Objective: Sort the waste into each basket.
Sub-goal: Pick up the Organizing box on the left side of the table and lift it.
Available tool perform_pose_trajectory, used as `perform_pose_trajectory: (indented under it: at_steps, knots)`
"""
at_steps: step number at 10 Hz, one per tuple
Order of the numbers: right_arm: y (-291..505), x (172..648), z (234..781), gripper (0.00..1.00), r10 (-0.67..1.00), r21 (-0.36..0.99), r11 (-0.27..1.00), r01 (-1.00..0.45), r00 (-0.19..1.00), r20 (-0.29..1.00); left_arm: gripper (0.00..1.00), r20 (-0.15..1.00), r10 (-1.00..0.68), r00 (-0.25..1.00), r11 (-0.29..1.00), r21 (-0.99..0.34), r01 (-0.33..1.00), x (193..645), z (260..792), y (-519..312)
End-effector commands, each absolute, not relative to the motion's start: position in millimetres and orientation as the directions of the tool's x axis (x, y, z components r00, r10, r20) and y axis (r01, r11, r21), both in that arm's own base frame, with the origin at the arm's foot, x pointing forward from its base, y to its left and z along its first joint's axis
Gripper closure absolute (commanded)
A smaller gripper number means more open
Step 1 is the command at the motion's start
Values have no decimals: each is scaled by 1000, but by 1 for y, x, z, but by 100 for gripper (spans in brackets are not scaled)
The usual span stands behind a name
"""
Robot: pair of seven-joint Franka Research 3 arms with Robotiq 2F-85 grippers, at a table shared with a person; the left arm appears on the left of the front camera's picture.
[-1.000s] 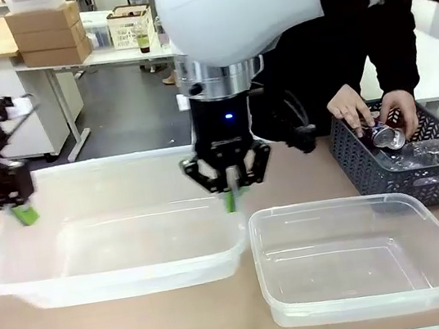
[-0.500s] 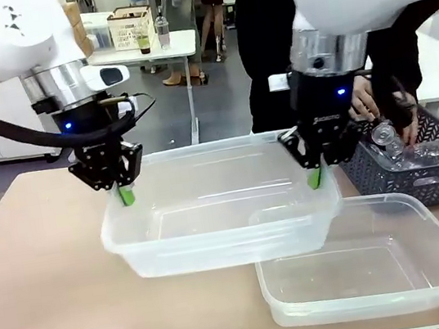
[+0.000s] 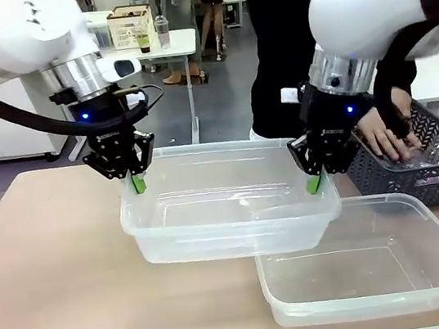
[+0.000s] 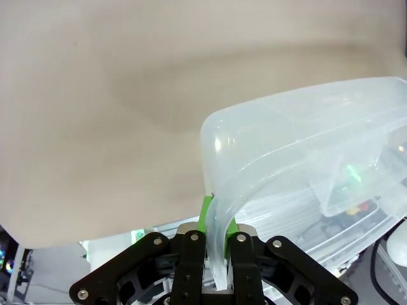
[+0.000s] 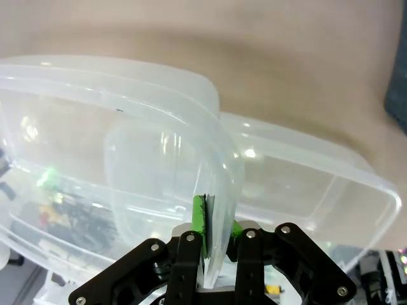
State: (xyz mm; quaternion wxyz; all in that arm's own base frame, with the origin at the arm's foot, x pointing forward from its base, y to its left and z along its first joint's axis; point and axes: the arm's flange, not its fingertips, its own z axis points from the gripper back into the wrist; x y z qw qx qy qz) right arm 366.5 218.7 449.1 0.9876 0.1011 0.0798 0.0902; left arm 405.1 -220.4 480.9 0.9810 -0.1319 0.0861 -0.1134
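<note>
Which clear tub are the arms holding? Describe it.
On the table, one clear tub stands beside the dark lattice basket; another is held up in the air. It is the farther tub, its rim pinched at each end by the left pincer and right pincer; the near tub lies untouched.

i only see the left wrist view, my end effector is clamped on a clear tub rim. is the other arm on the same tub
Observer: Yes. The right end effector is shut on the opposite rim of the same large clear plastic tub that the left end effector grips.
Operator: anything under it
Observer: In the front view its near right corner overlaps the far left corner of a second clear plastic tub.
Operator: where's the person
Observer: A person's hand reaches into a dark grey plastic lattice basket at the table's right side.
</note>
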Motion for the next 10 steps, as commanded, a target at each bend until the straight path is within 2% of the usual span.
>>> perform_pose_trajectory:
  at_steps: [1, 4, 7, 8, 9, 10]
  knots:
    - [223, 371, 439, 94, 223, 326, 929, -172, 967, -125, 93, -117, -223, 968, 951, -243, 190, 407, 477, -228]
    - [219, 366, 445, 94, 218, 341, 925, -167, 969, -117, 93, -139, -214, 967, 971, -141, 195, 412, 463, -236]
    - [219, 368, 451, 94, 217, 315, 934, -170, 969, -119, 93, -117, -202, 972, 964, -198, 177, 416, 465, -238]
    - [217, 370, 449, 94, 179, 272, 953, -136, 974, -139, 93, -106, -211, 972, 951, -254, 179, 415, 468, -233]
    - [217, 370, 449, 94, 179, 272, 953, -136, 974, -139, 93, -138, -224, 965, 964, -175, 199, 413, 470, -227]
    - [217, 370, 449, 94, 179, 272, 953, -136, 974, -139, 93, -138, -224, 965, 964, -175, 199, 413, 470, -227]
